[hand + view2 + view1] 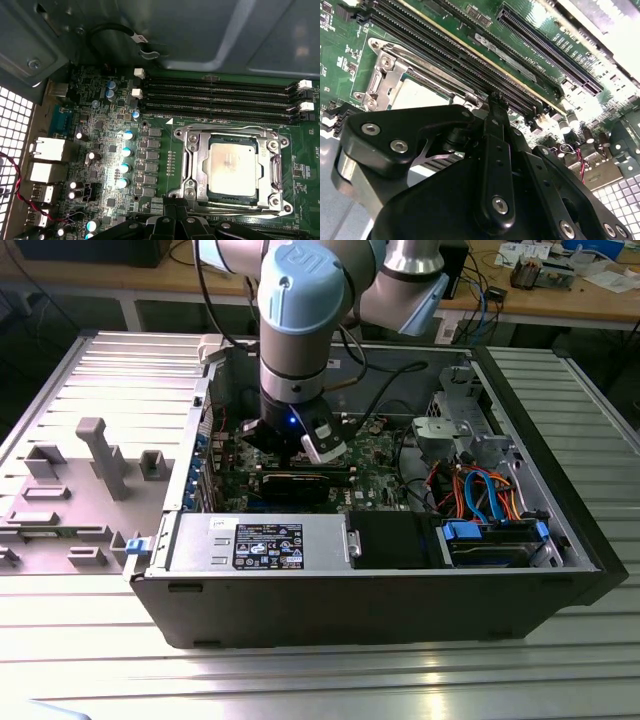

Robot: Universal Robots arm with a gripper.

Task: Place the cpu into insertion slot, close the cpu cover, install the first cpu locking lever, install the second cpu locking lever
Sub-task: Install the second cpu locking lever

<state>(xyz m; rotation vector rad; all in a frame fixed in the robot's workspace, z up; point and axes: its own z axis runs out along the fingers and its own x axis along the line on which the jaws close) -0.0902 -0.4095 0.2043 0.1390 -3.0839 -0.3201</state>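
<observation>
Inside, one cpu (pixel 232 167) sits under one closed cpu cover (pixel 200 165); the hand's (pixel 495 100) grip is unclear.

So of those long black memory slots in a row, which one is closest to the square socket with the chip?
The last memory slot of the row, running along the silvery cpu cover. The other slots lie farther off, toward the case wall.
</observation>
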